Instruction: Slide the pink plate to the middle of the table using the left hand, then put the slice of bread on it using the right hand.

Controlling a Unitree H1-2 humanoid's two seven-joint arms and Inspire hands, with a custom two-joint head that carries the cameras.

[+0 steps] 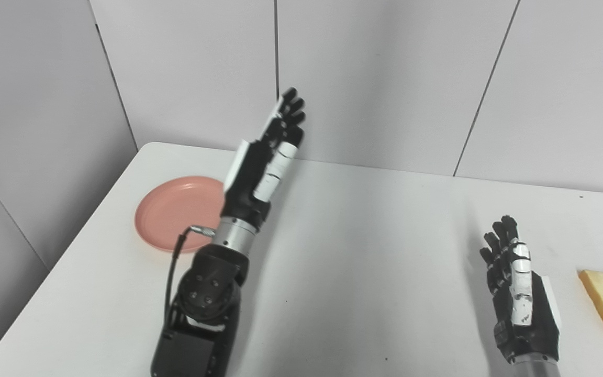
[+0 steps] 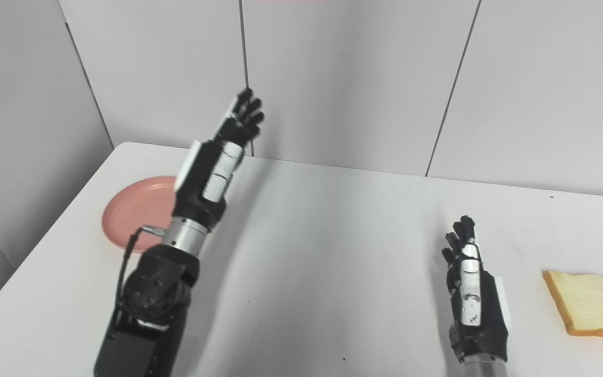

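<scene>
At the tabletop's (image 1: pixel 364 262) far left, beside the raised left hand (image 1: pixel 267 157), the pink plate (image 1: pixel 170 212) is seen unmoved; neither step is judged done. Left fingers (image 1: pixel 291 107) are extended, holding nothing. Right hand (image 2: pixel 471 298) is open, empty; the bread (image 2: pixel 592 303) lies just right of it.

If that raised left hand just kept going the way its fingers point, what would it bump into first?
Probably the grey wall panels behind the table. The left hand points up and away, passing beside the pink plate; depth is hard to judge.
</scene>
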